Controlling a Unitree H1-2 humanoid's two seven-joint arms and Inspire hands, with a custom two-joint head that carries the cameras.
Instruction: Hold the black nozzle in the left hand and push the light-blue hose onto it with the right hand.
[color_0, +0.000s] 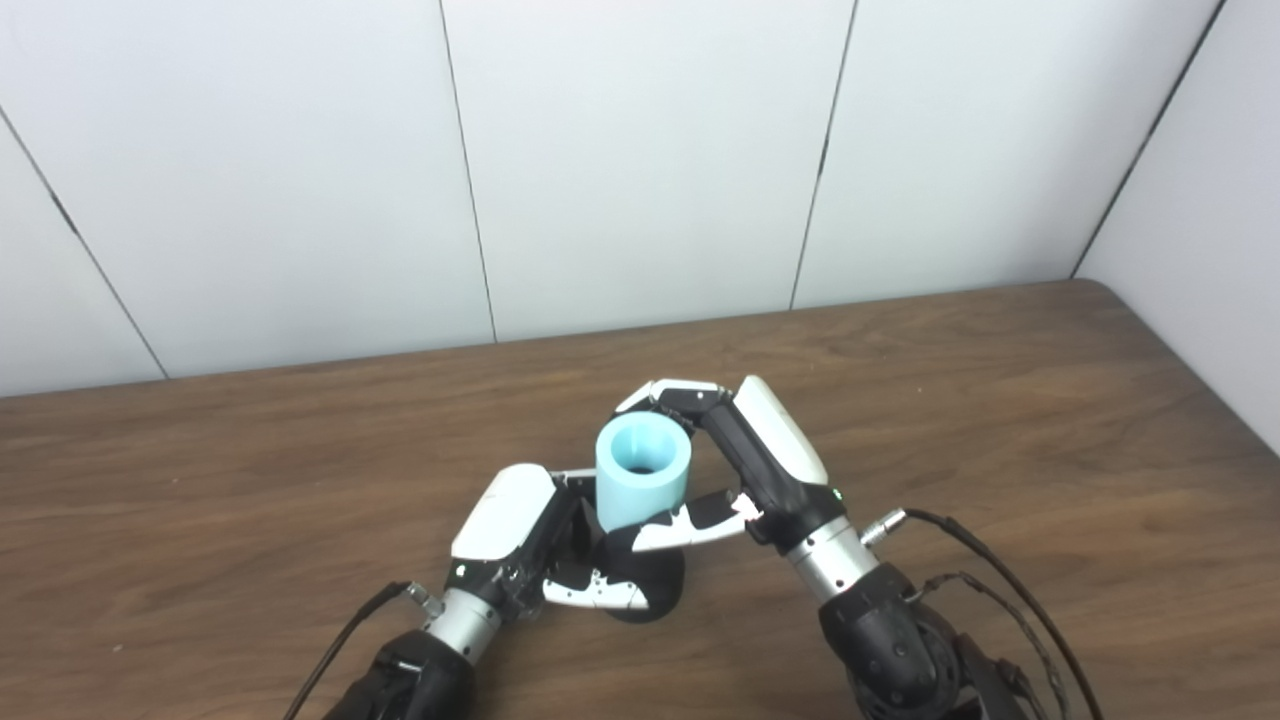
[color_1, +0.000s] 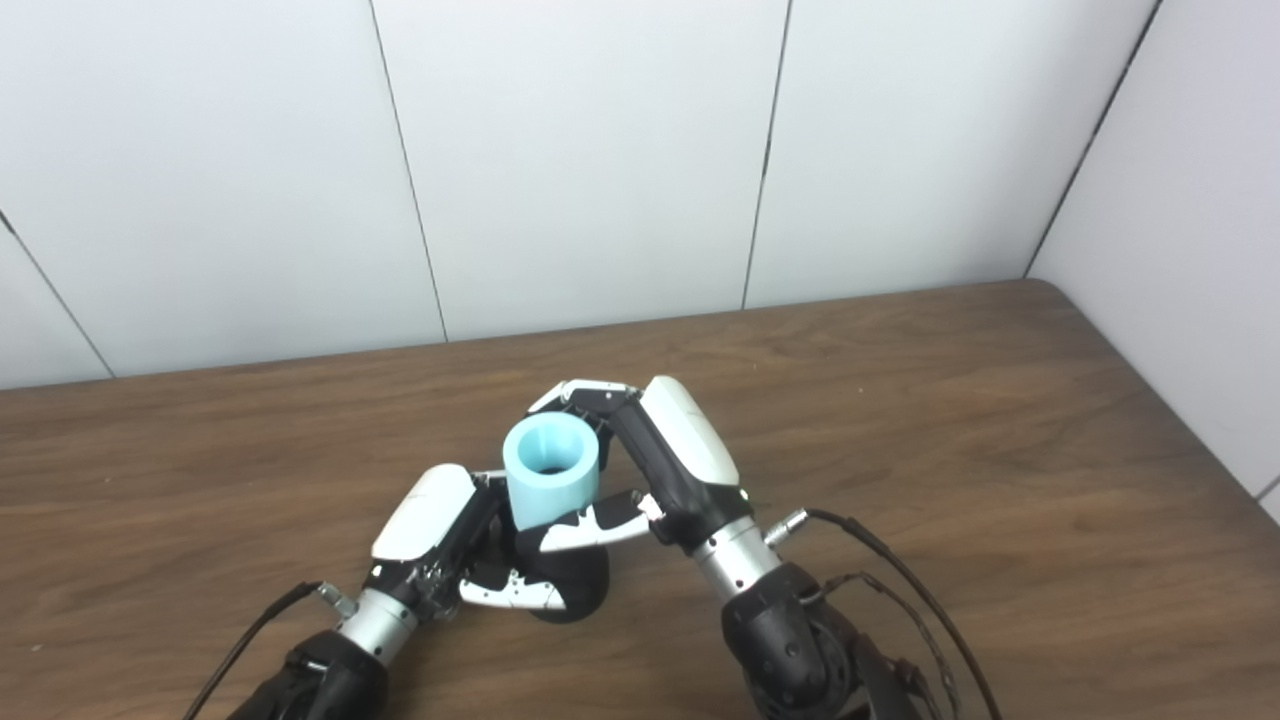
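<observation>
Light-blue hose (color_0: 643, 472), judged light and stiff, is clasped mid-wall by right hand (color_0: 745, 455); black nozzle (color_0: 645, 585) is clamped by left hand (color_0: 525, 545)

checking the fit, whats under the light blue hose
The black nozzle sits directly under the light-blue hose, held by the left hand. The right hand grips the hose. The joint itself is covered by fingers.

The left hand (color_0: 520, 545) and right hand (color_0: 745, 460) have white shells over black fingers. Silver wrist cuffs join black forearms. Thin black cables (color_0: 1000, 580) trail from each wrist.
</observation>
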